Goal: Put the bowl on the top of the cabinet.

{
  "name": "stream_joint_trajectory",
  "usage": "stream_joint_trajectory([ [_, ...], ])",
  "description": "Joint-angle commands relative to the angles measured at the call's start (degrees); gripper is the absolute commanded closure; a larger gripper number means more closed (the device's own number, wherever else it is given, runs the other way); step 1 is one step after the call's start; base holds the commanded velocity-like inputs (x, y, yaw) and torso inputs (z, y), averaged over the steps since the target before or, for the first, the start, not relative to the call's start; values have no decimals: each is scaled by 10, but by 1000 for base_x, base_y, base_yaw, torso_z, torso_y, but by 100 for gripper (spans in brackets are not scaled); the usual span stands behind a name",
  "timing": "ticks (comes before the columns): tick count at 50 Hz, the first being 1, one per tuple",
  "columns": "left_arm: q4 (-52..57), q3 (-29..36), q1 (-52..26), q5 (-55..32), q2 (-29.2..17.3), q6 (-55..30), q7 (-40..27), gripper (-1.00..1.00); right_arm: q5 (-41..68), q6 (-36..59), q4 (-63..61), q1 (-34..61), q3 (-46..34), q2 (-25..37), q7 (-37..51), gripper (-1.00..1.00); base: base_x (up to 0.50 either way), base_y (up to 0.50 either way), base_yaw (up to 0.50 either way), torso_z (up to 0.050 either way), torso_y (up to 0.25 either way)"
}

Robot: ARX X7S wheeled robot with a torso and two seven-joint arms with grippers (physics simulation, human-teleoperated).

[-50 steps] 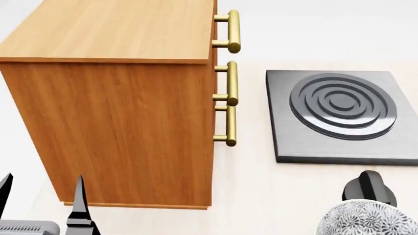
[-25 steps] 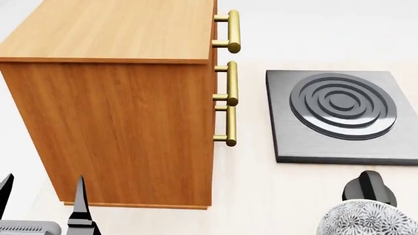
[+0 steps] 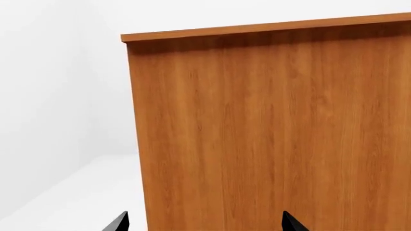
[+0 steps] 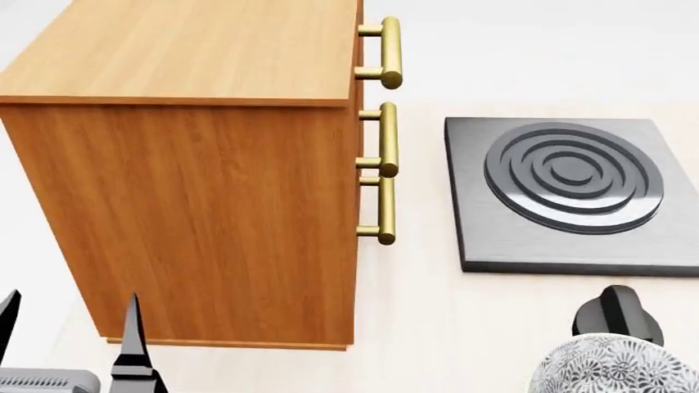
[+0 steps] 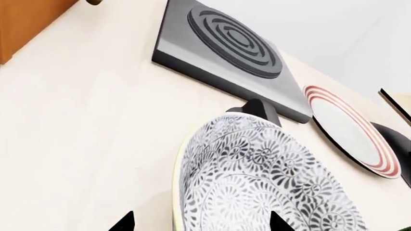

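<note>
The bowl (image 4: 611, 368), white with a dense grey-black floral pattern, sits at the bottom right of the head view on the pale counter. In the right wrist view the bowl (image 5: 257, 178) fills the near field. My right gripper (image 5: 201, 222) is open, with its two black fingertips wide apart on either side of the bowl's near rim. It is not seen in the head view. The orange-brown cabinet (image 4: 208, 221) stands at left, its lighter wood top (image 4: 186, 49) bare. My left gripper (image 4: 69, 327) is open and empty, facing the cabinet's side (image 3: 270, 134).
Brass bar handles (image 4: 385, 139) stick out from the cabinet's right face. A grey square burner plate (image 4: 568, 188) lies to the right. A black knob-like object (image 4: 617, 315) stands just beyond the bowl. A red-ringed white plate (image 5: 350, 130) lies past the burner.
</note>
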Motion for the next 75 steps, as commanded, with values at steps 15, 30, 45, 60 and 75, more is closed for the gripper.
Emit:
stream_joint_trajectory([
  [15, 2, 1, 1, -4, -4, 3, -5, -100, 4, -6, 6, -3, 4, 1, 0, -100, 0, 0, 0, 0, 0],
  [30, 1, 4, -1, -5, -6, 4, -7, -100, 0, -17, 21, -3, 0, 2, 2, -100, 0, 0, 0, 0, 0],
  [45, 2, 5, -2, -7, -8, 4, -9, -100, 1, -17, 26, -4, -2, 2, 3, -100, 0, 0, 0, 0, 0],
  [60, 3, 7, 0, -8, -10, 5, -12, -100, 1, -22, 34, -5, -2, 3, 4, -100, 0, 0, 0, 0, 0],
  [75, -2, 12, -2, -9, -10, 8, -13, -100, 1, -28, 41, -3, -5, 1, 4, -100, 0, 0, 0, 0, 0],
])
